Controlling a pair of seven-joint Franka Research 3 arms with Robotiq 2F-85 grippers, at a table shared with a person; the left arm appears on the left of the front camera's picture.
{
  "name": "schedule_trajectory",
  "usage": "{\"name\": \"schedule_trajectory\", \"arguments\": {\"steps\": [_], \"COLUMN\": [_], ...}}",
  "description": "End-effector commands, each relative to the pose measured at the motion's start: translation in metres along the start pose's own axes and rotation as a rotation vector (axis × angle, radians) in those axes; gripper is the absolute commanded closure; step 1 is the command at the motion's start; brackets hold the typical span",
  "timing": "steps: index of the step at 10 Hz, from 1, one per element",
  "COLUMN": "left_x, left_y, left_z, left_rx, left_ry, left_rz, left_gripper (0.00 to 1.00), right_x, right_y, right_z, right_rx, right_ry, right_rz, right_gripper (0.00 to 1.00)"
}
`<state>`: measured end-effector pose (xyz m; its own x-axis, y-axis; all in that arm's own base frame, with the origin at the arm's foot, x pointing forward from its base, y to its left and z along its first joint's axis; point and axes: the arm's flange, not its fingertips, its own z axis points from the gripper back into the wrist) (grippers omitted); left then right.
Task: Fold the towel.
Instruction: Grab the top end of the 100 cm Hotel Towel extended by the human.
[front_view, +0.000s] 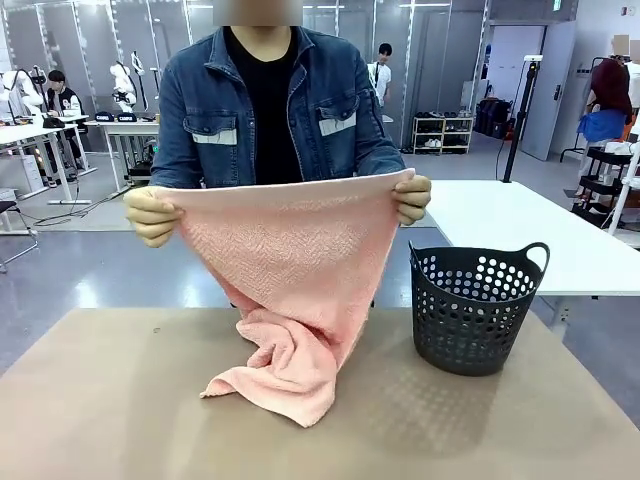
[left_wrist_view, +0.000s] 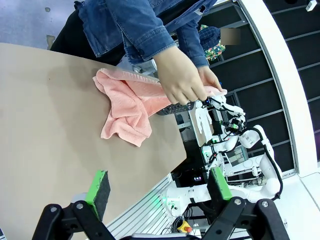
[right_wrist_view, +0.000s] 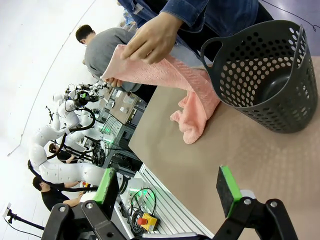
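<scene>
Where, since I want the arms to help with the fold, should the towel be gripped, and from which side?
Probably the loose lower corner of the towel, which juts flat from the heap on the table. The person's hands hold the top edge taut. Come from above on the robot's left, with the open left hand; the basket crowds the right.

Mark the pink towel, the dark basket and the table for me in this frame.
pink towel (front_view: 290, 265), front view: on its raised, spread-out upper part.
dark basket (front_view: 470, 325), front view: on its perforated front wall.
table (front_view: 100, 400), front view: on the bare brown top at picture left.
</scene>
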<state>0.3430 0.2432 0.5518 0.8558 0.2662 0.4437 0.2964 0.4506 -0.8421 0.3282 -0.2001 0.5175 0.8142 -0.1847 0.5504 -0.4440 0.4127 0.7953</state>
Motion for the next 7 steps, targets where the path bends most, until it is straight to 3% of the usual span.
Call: {"name": "schedule_trajectory", "arguments": {"steps": [1,7], "left_x": [0.0008,0.0008], "left_y": [-0.0001,-0.0001], "left_z": [0.0005,0.0005], "left_rx": [-0.021,-0.021], "left_ry": [-0.003,-0.003], "left_rz": [-0.009,-0.009], "left_gripper": [0.00,0.00], "right_x": [0.0014,0.0014], "right_y": [-0.0008,-0.0008], "right_z": [0.0008,0.0008], "right_rx": [0.012,0.012], "right_ry": [-0.007,-0.007], "right_rz": [0.020,0.020], "right_gripper": [0.00,0.00]}}
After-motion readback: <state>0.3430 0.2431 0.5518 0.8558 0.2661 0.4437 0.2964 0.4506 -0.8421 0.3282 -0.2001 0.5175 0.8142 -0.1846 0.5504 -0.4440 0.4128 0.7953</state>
